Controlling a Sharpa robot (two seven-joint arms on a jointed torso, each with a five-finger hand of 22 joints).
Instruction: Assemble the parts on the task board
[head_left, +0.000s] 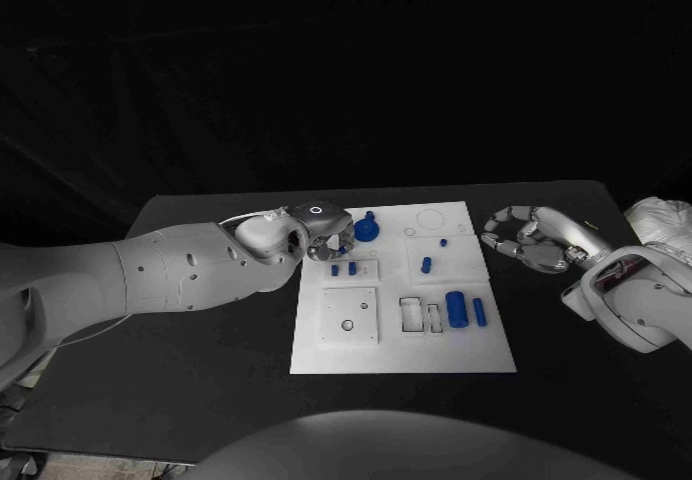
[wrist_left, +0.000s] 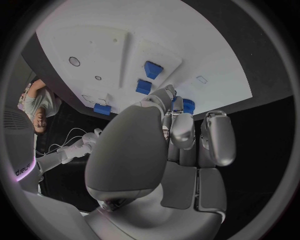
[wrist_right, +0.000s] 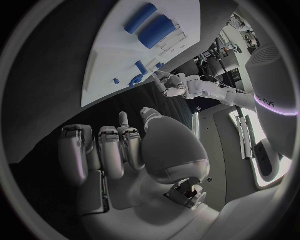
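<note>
The white task board (head_left: 325, 355) lies in the middle of the black table. A round blue part (head_left: 366, 229) with a small knob stands at the board's far left corner, and my left hand (head_left: 329, 232) is closed just beside it; the left wrist view shows this part (wrist_left: 187, 106) just past the fingertips (wrist_left: 181, 122). Two small blue pegs (head_left: 343, 269) stand close beside that hand. My right hand (head_left: 526, 240) hovers off the board's right edge, fingers loosely bent and holding nothing (wrist_right: 119, 155).
A thick blue cylinder (head_left: 457, 308) and a slimmer one (head_left: 479, 310) lie near the board's right side, beside rectangular slots (head_left: 411, 315). Small blue pieces (head_left: 426, 264) (head_left: 443, 241) sit mid-board. A square plate with a hole (head_left: 349, 315) is at the near left.
</note>
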